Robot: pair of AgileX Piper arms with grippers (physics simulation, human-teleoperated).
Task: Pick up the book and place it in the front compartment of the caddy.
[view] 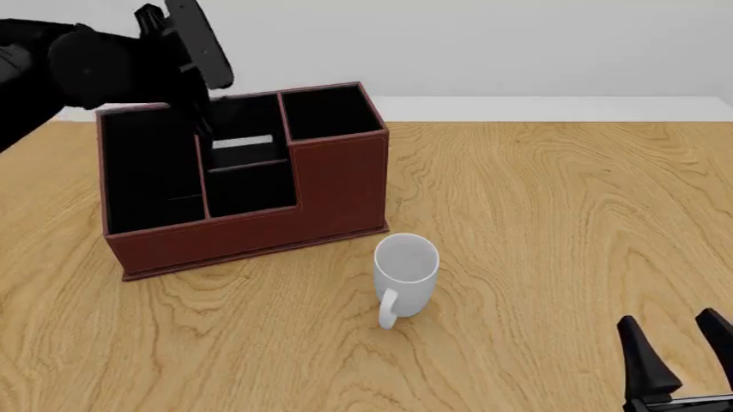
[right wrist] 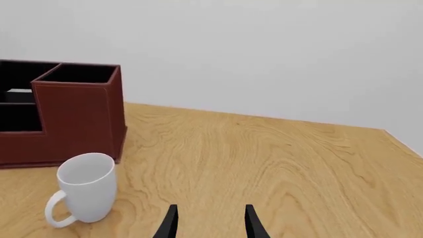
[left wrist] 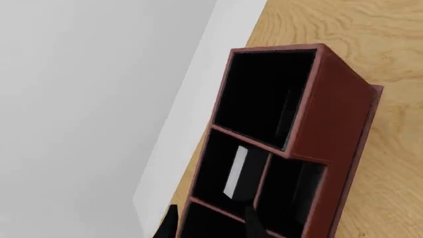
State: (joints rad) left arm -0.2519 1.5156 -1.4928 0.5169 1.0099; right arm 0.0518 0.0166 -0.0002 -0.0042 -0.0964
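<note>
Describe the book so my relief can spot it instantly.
Find the caddy, the reddish-brown box left of the mug. Under the left gripper, a small middle compartment holds the book: its white page edge is the only pale thing in the black interior.

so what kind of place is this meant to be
Most likely a simulated desk or tabletop test scene: a bare wood-grain table against a plain white wall, with only a reddish-brown desk caddy, a white mug and two robot arms. The flat, clean rendering looks computer-generated.
</note>
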